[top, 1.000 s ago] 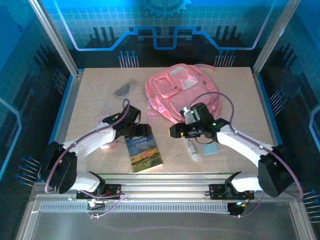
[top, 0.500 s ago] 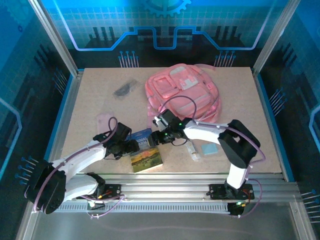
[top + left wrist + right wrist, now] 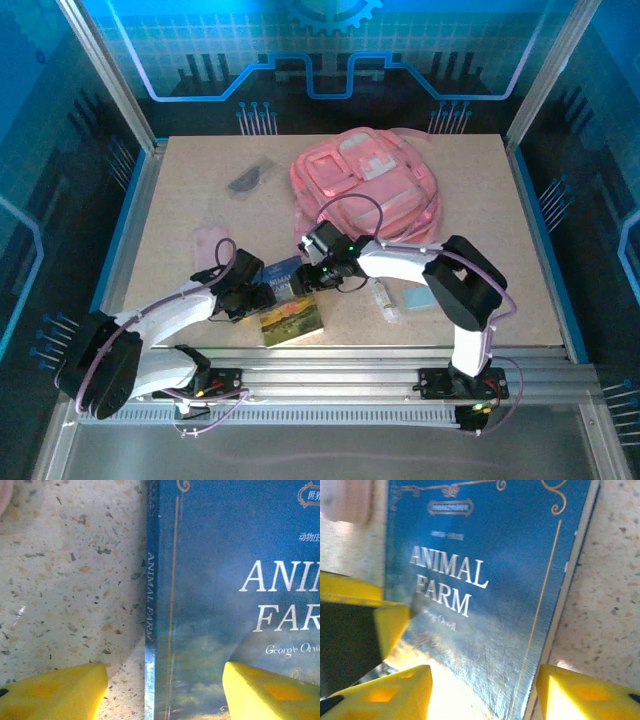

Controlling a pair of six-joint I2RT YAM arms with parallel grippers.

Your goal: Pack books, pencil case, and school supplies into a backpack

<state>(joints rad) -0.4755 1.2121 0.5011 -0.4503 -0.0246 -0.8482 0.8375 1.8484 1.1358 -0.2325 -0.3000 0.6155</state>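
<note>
While the book [image 3: 292, 318] lies flat on the worktop [image 3: 180, 200] near its front edge, the left fingers [image 3: 55, 692] stand apart astride its spine. The right fingers [image 3: 585, 692] stand apart astride the opposite long edge. The backpack [image 3: 365, 190] sits behind.

I see the Animal Farm book [image 3: 220, 580] with a deep blue cover, white title lettering and thin gold ornamental lines. In my overhead view its near half turns to a green and yellow landscape. The backpack [image 3: 365, 185] is pink with paler patches. The pencil case [image 3: 212, 243] is pale pink. The pad [image 3: 418, 298] is light blue, the tube [image 3: 384, 298] whitish, the small item [image 3: 248, 178] dark grey. The table [image 3: 180, 200] is beige, speckled with dark and tan flecks. My left gripper [image 3: 164, 675] and right gripper [image 3: 482, 675] have bright yellow fingers. The left arm [image 3: 170, 305] and right arm [image 3: 400, 265] are white with black joints.
</note>
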